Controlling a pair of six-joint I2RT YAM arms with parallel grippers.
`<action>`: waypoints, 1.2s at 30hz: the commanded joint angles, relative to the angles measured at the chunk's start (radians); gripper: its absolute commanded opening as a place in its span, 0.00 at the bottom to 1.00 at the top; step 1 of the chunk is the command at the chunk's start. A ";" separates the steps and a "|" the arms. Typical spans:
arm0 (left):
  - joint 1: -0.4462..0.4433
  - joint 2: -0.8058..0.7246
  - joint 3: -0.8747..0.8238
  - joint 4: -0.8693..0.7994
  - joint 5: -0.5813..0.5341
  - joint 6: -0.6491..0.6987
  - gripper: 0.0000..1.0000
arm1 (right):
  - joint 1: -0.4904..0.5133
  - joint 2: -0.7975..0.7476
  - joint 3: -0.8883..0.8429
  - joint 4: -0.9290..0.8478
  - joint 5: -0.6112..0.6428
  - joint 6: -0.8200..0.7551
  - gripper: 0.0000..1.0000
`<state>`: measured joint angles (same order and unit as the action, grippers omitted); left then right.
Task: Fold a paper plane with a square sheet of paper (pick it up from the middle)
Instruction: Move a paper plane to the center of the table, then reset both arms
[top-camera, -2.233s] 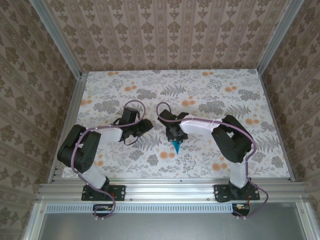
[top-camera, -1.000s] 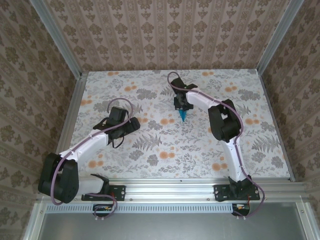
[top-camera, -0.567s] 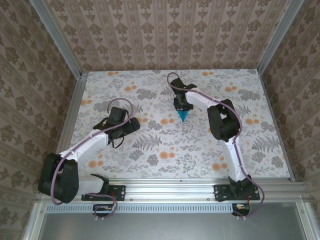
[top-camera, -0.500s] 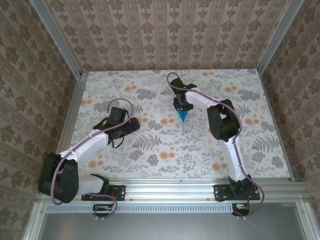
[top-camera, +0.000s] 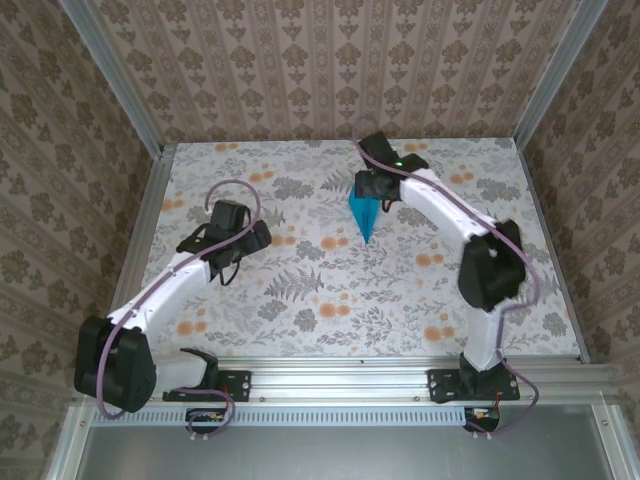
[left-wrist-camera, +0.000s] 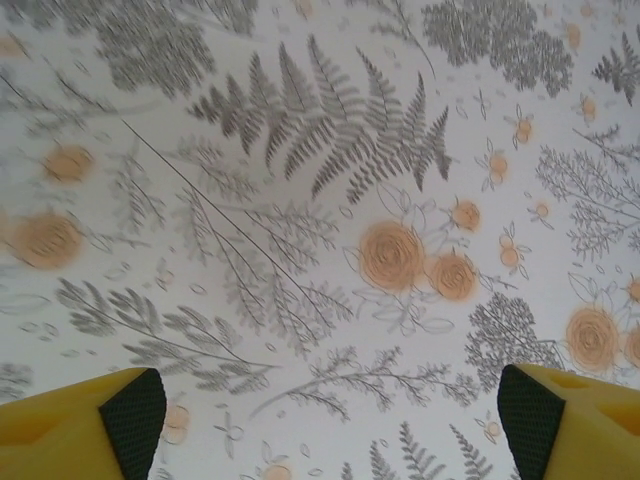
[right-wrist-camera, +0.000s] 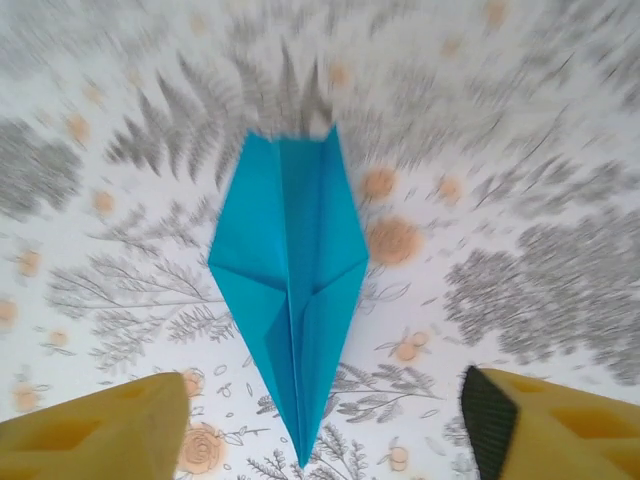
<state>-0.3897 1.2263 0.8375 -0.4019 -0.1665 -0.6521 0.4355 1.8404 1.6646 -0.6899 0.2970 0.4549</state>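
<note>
Jaws gape on two grippers: right gripper (top-camera: 373, 190) hovers at 12 o'clock of one paper plane (top-camera: 362, 215) lying free on table (top-camera: 300, 320); left gripper (top-camera: 255, 238), empty, at its 9 o'clock.

The teal-blue paper plane (top-camera: 362, 213) lies flat, tip pointing nearward.

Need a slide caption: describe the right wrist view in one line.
Teal paper plane lying on the floral table, nose pointing into the open right gripper.
</note>
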 joint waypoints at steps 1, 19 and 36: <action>0.027 -0.056 0.023 -0.019 -0.098 0.112 0.97 | -0.028 -0.192 -0.161 0.125 0.115 -0.042 0.85; 0.232 -0.154 -0.378 0.581 -0.299 0.549 1.00 | -0.300 -0.610 -1.148 1.025 0.282 -0.288 1.00; 0.371 0.054 -0.522 1.146 0.153 0.656 1.00 | -0.393 -0.314 -1.292 1.633 -0.091 -0.401 1.00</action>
<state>-0.0288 1.2625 0.3099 0.6315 -0.0750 -0.0277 0.0444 1.4826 0.3981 0.7898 0.3149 0.0769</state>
